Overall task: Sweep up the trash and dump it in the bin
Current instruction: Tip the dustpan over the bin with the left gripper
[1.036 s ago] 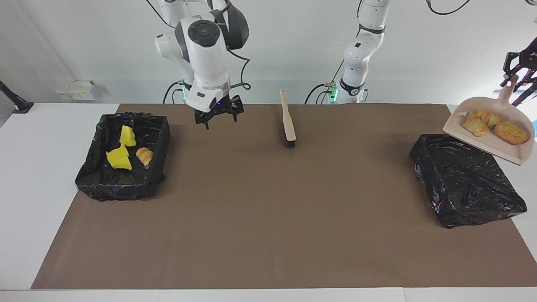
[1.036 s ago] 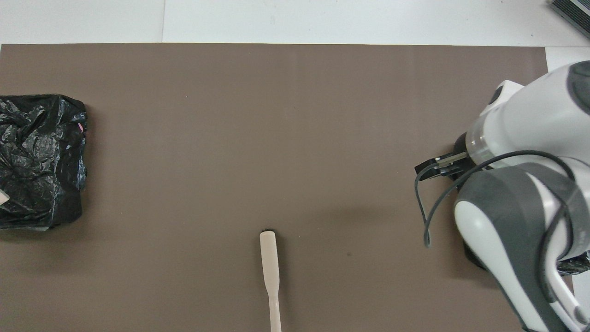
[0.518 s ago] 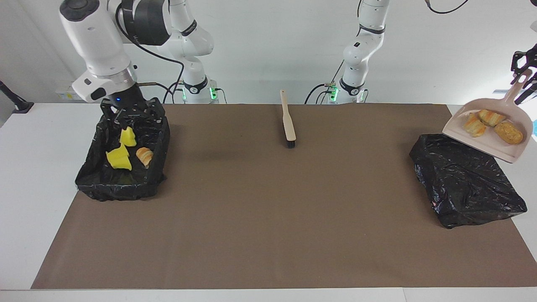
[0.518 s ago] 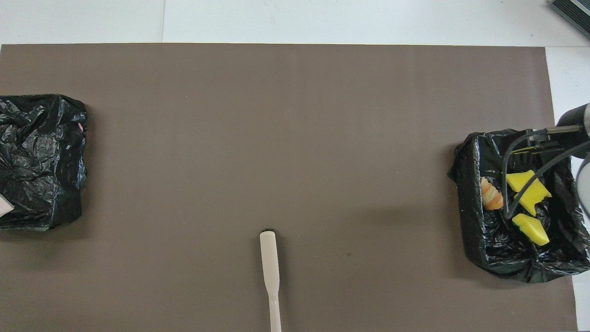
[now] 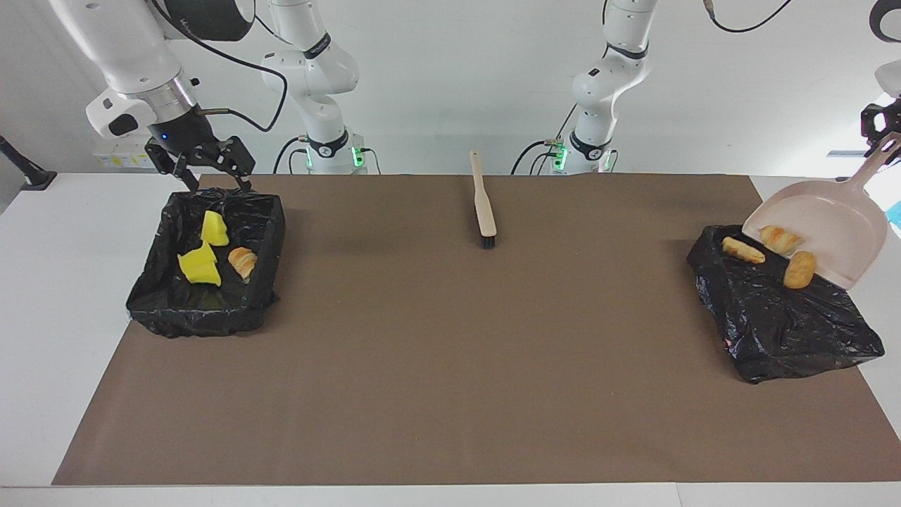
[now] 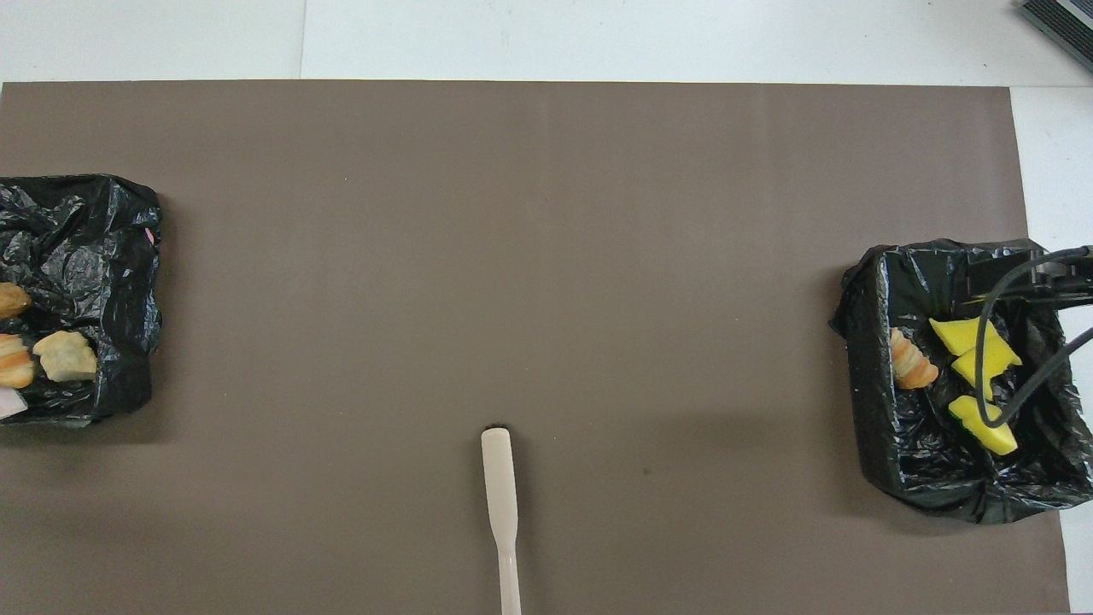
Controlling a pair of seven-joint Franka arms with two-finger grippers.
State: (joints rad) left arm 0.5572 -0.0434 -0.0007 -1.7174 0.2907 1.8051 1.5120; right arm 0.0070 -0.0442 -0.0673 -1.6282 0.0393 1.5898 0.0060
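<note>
My left gripper [image 5: 883, 136] is shut on the handle of the beige dustpan [image 5: 834, 229], which tilts steeply with its lip over the black-lined bin [image 5: 781, 324] at the left arm's end of the table. Three tan bread-like pieces of trash [image 5: 742, 250] are at the lip and on the bin's liner; the overhead view shows them [image 6: 64, 356] on that bin [image 6: 85, 239]. My right gripper [image 5: 211, 176] hangs open with nothing in it above the robot-side edge of the second bin [image 5: 169, 310].
The second bin [image 6: 871, 427], at the right arm's end, holds yellow wedges [image 5: 199, 264] and a croissant-like piece [image 5: 243, 262]. A beige brush [image 5: 483, 204] lies on the brown mat midway between the arms' bases, bristles pointing away from the robots.
The left gripper has tipped the dustpan steeply down to its bin, and the bread pieces have slid out. The right gripper shifted sideways near its bin and rose slightly.
</note>
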